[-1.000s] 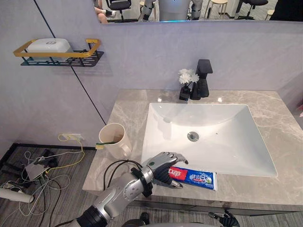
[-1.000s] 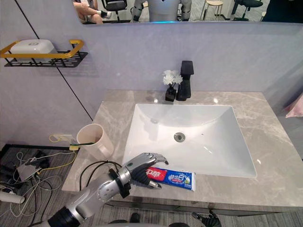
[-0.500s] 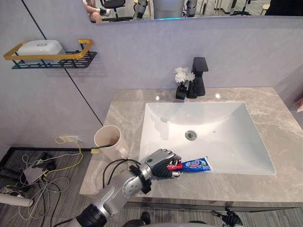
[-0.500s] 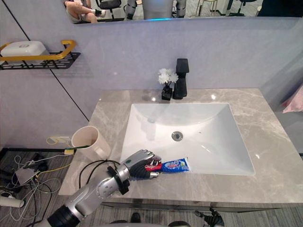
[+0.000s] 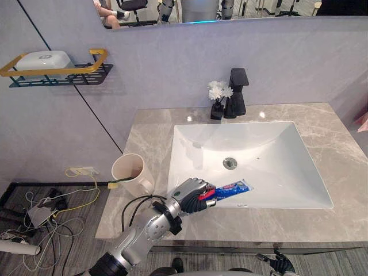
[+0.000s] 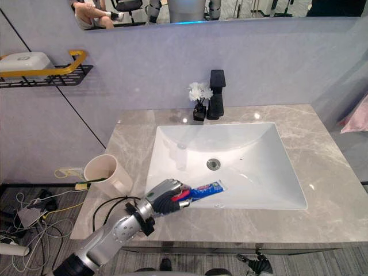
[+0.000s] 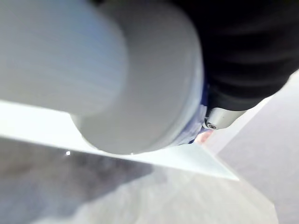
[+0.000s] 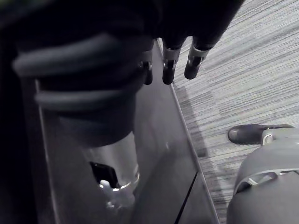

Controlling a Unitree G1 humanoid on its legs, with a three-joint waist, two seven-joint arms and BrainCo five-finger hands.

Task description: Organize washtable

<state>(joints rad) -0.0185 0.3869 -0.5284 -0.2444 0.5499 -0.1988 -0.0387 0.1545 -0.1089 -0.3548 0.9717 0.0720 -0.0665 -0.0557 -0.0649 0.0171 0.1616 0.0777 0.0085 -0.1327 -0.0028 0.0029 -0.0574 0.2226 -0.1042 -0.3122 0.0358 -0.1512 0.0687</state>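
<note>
In the left eye view the left hand has its fingers curled round the red-capped end of the toothpaste tube, which is held clear of the counter, its blue tail slanting up over the front rim of the sink; the cup stands near the counter's left edge with a toothbrush lying across its mouth, and the tap and flowers sit together at the back; a wall shelf on the left carries a white box; the right eye view gives the same picture, the tube in the fist and apart from the cup; the left wrist view is too close to read, though a blue sliver beside the dark cover fits the grasp; in the right wrist view the right hand hangs idle with loose, straight fingers above the floor, holding nothing. So the pick-up looks done, while the placing is not; my guess is that the tube belongs in the cup, and nothing else seems out of place.
</note>
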